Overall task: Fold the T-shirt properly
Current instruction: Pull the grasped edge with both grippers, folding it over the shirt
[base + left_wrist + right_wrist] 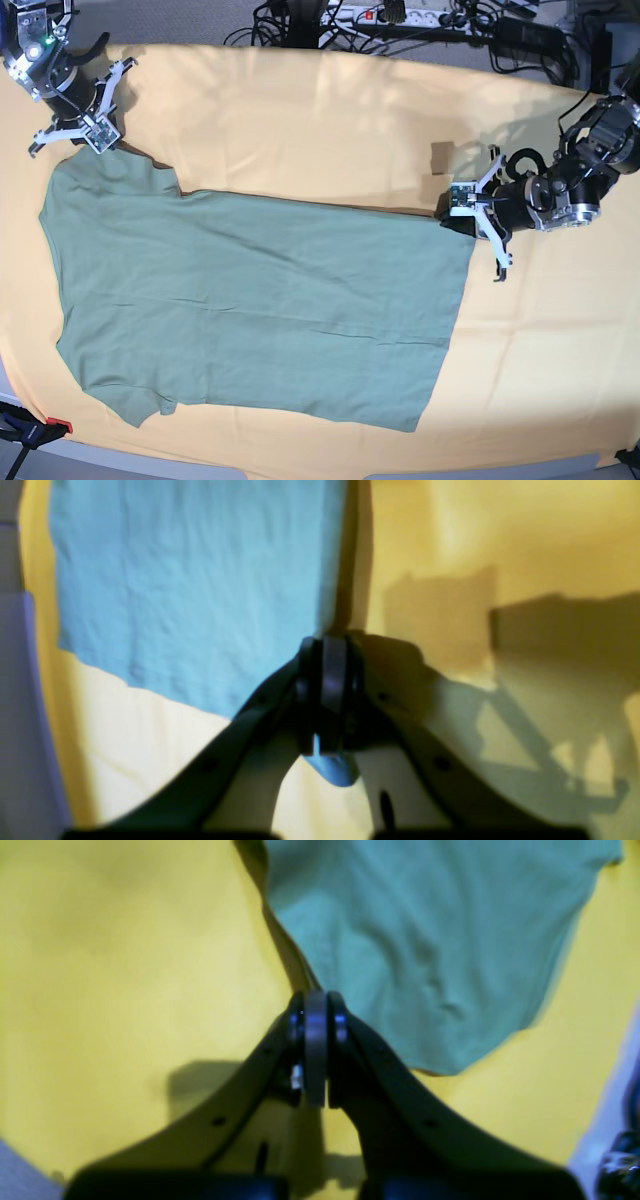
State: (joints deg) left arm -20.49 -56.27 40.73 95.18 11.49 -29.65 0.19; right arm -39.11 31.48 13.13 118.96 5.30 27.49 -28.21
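The sage-green T-shirt lies flat on the pale yellow-orange cloth, with its sleeves at the left and its hem at the right. My left gripper is at the far hem corner. In the left wrist view the left gripper is shut, and a bit of the shirt shows between the fingers. My right gripper is at the far sleeve corner. In the right wrist view the right gripper is shut where the raised edge of the shirt runs into the jaws.
Cables and a power strip lie beyond the far edge of the table. A red clamp sits at the near left corner. The yellow-orange cloth extends well beyond the shirt at the back and right.
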